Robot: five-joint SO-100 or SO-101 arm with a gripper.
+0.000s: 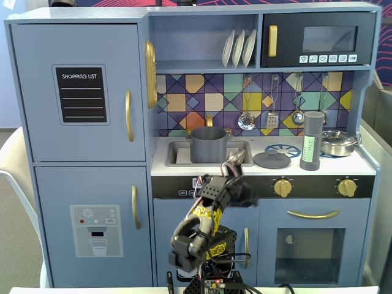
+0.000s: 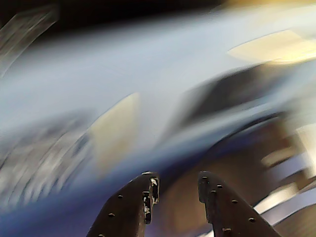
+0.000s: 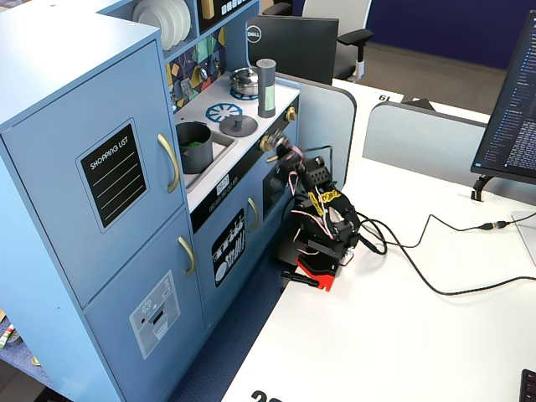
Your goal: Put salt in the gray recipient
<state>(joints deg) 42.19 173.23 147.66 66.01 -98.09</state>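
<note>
The salt (image 1: 312,141) (image 3: 266,87), a tall gray shaker with a pale green label, stands upright on the toy stove top at the right. The gray recipient (image 1: 208,144) (image 3: 194,144) is a matte gray pot sitting in the sink at the left of the counter. My gripper (image 1: 236,162) (image 3: 280,151) is raised at the counter's front edge, between pot and shaker and apart from both. In the wrist view the background is a motion blur; the gripper (image 2: 177,185) is open, its two dark fingers apart with nothing between them.
A flat gray lid with a knob (image 1: 272,160) lies on the counter between sink and shaker. A shiny steel pan (image 1: 339,143) sits right of the shaker. Ladles and a spatula hang on the tiled back wall (image 1: 272,107). Yellow knobs (image 1: 282,187) line the front panel.
</note>
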